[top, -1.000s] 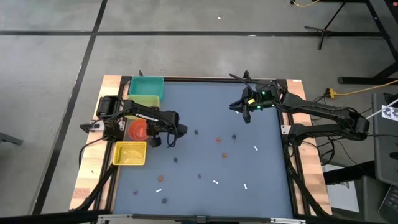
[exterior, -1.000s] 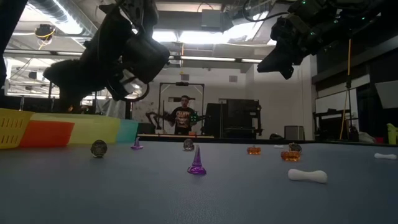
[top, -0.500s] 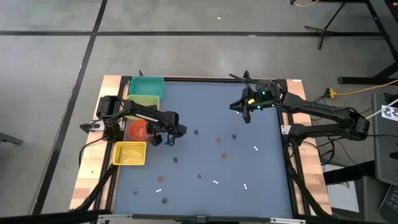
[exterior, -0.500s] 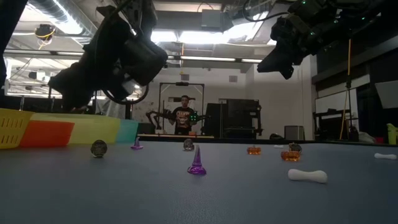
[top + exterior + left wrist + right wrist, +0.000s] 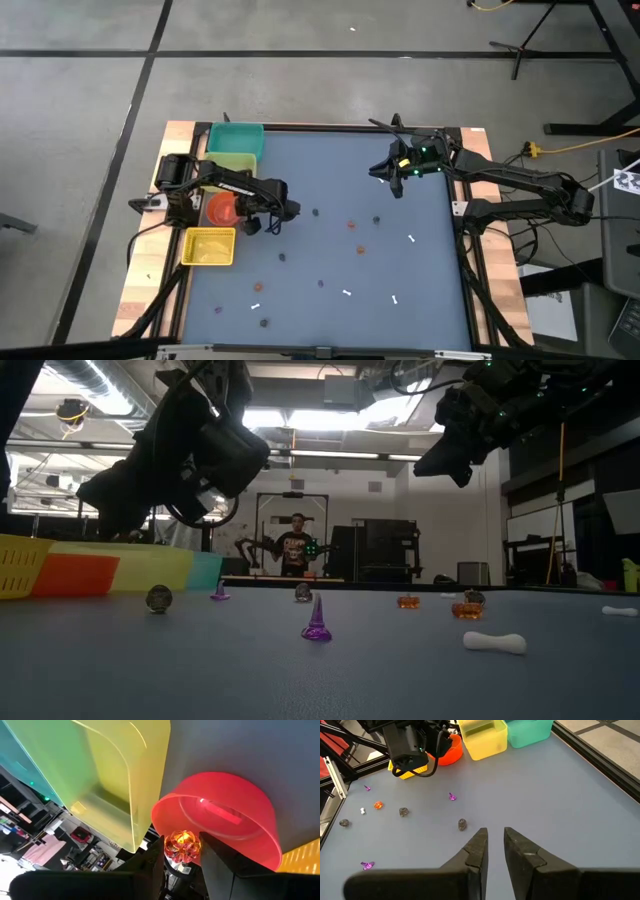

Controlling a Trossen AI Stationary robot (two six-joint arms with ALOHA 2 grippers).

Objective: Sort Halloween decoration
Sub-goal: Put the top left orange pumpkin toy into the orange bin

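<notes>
My left tool (image 5: pixel 182 854) pinches an orange trinket (image 5: pixel 183 843) just beside the red bin (image 5: pixel 240 815); my right tool (image 5: pixel 493 846), slightly parted, hovers well apart from it.

Scattered trinkets (image 5: pixel 355 234) dot mid-table with open gaps between; bins (image 5: pixel 233 146) crowd the left edge.

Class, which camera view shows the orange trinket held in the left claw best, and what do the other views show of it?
The left wrist view: the orange trinket sits pinched in the left claw, just before the red bin. The high view shows only the arm by the bins; in the low and right wrist views the trinket is hidden.
</notes>
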